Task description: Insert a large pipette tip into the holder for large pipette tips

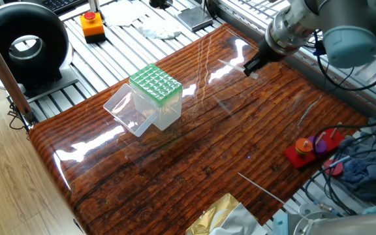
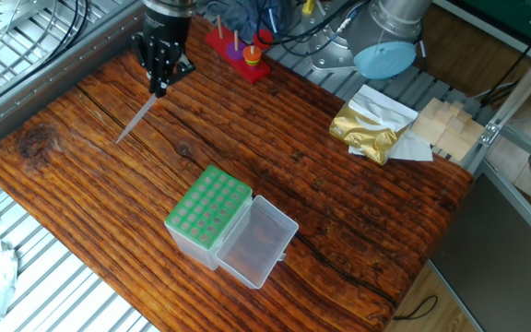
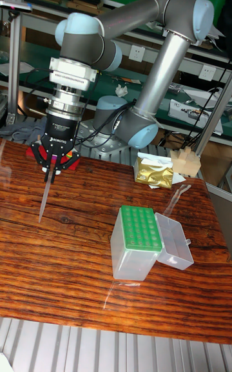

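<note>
Gripper (image 3: 50,167) is clamped on the wide end of the large pipette tip (image 3: 44,193), fingers pinched together around it; the tip hangs below, point down and slightly tilted, clear of the table (image 3: 77,269) by my read of the tall fixed view. In the other fixed view the tip (image 2: 135,123) runs from the gripper (image 2: 159,83) toward 7 o'clock, and the holder for large pipette tips (image 2: 208,210) sits well apart at about 5 o'clock from the gripper, lid (image 2: 258,242) swung open and lying beside the green grid. In one fixed view the gripper (image 1: 252,67) is at 2 o'clock from the holder (image 1: 156,86), near the far table edge; the tip itself is hard to make out there against the glare. Handling, as judgement: thin translucent plastic, near weightless, stiff enough along its length but the fine point will bend or skate if it hits the grid off-centre. Smooth taper, so it can slip or pivot in a two-finger pinch; the current grip at the thick collar is the right place. It needs truing to vertical before lowering into a hole. I can't tell which holes are occupied.
</note>
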`<action>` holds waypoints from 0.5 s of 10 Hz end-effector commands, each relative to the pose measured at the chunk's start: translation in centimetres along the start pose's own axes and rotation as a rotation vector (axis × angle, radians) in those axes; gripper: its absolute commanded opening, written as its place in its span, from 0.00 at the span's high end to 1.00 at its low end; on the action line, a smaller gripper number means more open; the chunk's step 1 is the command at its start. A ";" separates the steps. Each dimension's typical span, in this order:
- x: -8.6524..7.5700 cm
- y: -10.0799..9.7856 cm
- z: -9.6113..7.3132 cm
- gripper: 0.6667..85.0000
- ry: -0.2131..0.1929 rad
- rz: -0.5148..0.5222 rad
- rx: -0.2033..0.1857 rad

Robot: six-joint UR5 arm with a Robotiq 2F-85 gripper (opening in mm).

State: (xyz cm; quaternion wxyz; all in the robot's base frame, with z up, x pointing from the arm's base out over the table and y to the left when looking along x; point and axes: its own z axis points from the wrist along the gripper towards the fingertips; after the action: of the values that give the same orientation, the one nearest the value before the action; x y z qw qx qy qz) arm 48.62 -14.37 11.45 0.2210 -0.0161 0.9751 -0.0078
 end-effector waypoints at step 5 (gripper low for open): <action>-2.0 -0.5 -0.4 1.00 -0.078 0.027 0.011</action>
State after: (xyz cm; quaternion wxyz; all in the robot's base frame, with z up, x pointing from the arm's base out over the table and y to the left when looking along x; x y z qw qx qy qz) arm 49.70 -14.62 12.12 0.2453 -0.0141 0.9693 -0.0126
